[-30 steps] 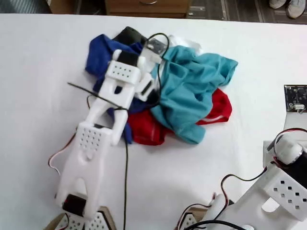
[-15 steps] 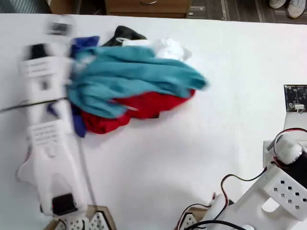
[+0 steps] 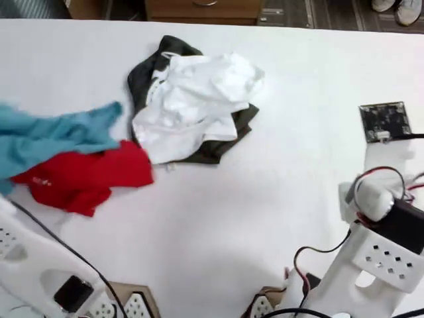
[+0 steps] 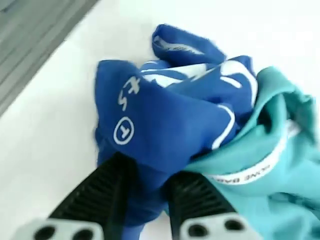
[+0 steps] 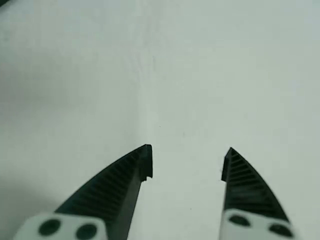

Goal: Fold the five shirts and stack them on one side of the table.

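A: left gripper [image 4: 150, 175] state?
B: clamped on a bunched fold of the blue shirt [image 4: 165, 110]; cloth is pinched between both pads; the teal shirt [image 4: 270, 150] is pressed against it, just beside the jaws.
A: right gripper [image 5: 188, 152]?
B: spread wide, nothing held; bare table [image 5: 150, 75] is seen beneath it.
A: remaining shirts?
B: high view: teal shirt and red shirt [image 3: 86, 175] are strewn at the table's left edge, touching each other; the white shirt [image 3: 195, 99] lies crumpled on the dark shirt [image 3: 140, 76] at the far middle, just beside those two.
A: step in hand?
B: judged as the blue, teal and red shirts being dragged left together, off the white and dark ones; nothing is folded yet. Blue should be lifted clear so that teal drops away; then a hem or shoulder should be taken rather than a wad; the shirt should be laid flat before any fold.
A: what's in the way?
B: teal is likely to be carried along; it could be pinned by the right gripper. The left arm [image 3: 33, 265] sits close to the red shirt; a small circuit board [image 3: 384, 121] is mounted near the right arm [image 3: 377, 252]; the stack is better kept off that side.
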